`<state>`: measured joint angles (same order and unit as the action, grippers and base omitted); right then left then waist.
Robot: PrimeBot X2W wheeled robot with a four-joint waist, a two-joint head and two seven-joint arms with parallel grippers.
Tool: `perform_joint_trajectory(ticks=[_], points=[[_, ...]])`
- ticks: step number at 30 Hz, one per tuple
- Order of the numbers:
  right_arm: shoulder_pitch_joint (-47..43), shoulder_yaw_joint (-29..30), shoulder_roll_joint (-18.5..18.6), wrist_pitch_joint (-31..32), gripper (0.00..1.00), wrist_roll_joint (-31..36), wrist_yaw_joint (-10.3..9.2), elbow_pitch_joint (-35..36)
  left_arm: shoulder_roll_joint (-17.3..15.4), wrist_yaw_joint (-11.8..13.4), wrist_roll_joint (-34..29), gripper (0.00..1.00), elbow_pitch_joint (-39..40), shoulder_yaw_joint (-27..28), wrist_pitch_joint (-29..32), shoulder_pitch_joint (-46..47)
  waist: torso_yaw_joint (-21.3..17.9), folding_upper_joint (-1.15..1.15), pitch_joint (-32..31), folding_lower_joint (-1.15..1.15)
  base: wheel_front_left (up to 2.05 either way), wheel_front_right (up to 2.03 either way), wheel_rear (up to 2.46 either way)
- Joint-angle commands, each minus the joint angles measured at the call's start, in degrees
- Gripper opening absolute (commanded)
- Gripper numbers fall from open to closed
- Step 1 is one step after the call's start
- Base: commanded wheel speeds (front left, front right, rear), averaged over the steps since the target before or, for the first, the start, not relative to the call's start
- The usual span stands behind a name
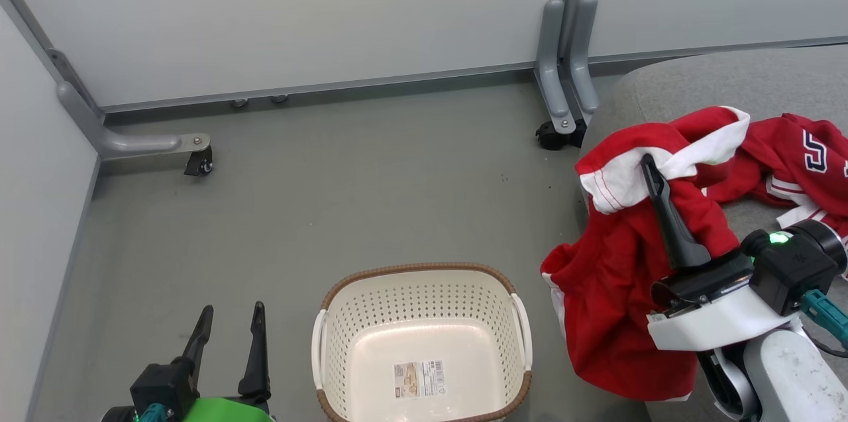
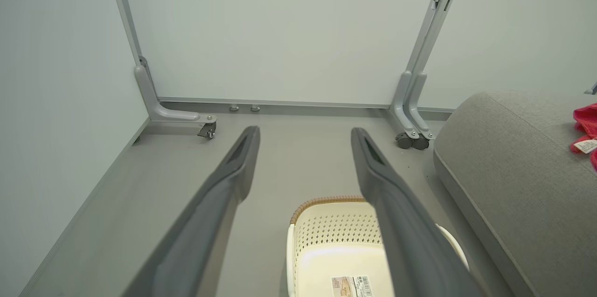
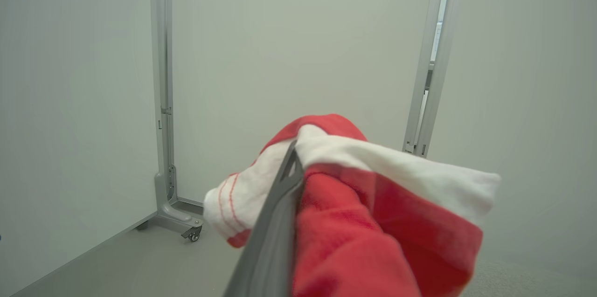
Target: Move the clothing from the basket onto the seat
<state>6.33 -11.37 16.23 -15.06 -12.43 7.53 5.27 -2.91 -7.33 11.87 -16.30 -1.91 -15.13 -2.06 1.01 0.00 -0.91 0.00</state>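
At frame right, jaws of the right gripper (image 1: 652, 173) pinch the white trim of a red sports garment (image 1: 616, 289) hanging by the grey fabric seat (image 1: 729, 77). It looks soft and light, so a bunched fold should hold well. Jaws of the left gripper (image 1: 232, 309) gape empty.

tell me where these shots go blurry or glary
head view: sharp, evenly lit, soft sheen in the basket; left wrist view: the left end effector looks soft up close, wall posts splay outward; right wrist view: the held red garment blurs near the lens.
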Motion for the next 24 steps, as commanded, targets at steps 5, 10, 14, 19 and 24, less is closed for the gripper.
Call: perform_joint_trajectory(ticks=[5, 10, 14, 19, 24], points=[[-0.5, 0.14, -0.08, -0.17, 0.0, 0.28, -0.09, 0.03, -0.02, -0.15, 0.68, 1.0, -0.2, -0.17, 0.0, -0.27, -0.07, 0.0, 0.13, 0.0, 0.0, 0.0, 0.0], [-0.34, 0.16, 0.04, -0.17, 0.0, 0.19, -0.09, 0.0, -0.02, -0.17, 0.41, 1.0, -0.08, -0.08, 0.0, 0.16, -0.27, 0.0, 0.33, 0.0, 0.0, 0.0, 0.0], [0.0, 0.15, 0.29, -0.17, 0.0, 0.1, -0.09, 0.04, -0.02, -0.18, 0.68, 1.0, 0.12, -0.02, 0.0, 0.45, -1.06, 0.0, 0.61, 0.0, 0.0, 0.0, 0.0], [0.55, 0.41, 0.39, -0.17, 0.0, 0.15, -0.09, -0.08, -0.02, -0.19, 0.73, 1.0, 0.31, -0.56, 0.0, 0.59, -3.39, 0.0, 1.1, 0.0, 0.0, 0.0, 0.0], [0.74, 0.88, 0.44, -0.16, 0.0, 0.31, -0.09, 0.11, -0.02, -0.2, 0.7, 1.0, 0.67, -0.75, 0.0, 1.15, -7.04, 0.0, 1.86, 0.0, 0.0, 0.0, 0.0]])
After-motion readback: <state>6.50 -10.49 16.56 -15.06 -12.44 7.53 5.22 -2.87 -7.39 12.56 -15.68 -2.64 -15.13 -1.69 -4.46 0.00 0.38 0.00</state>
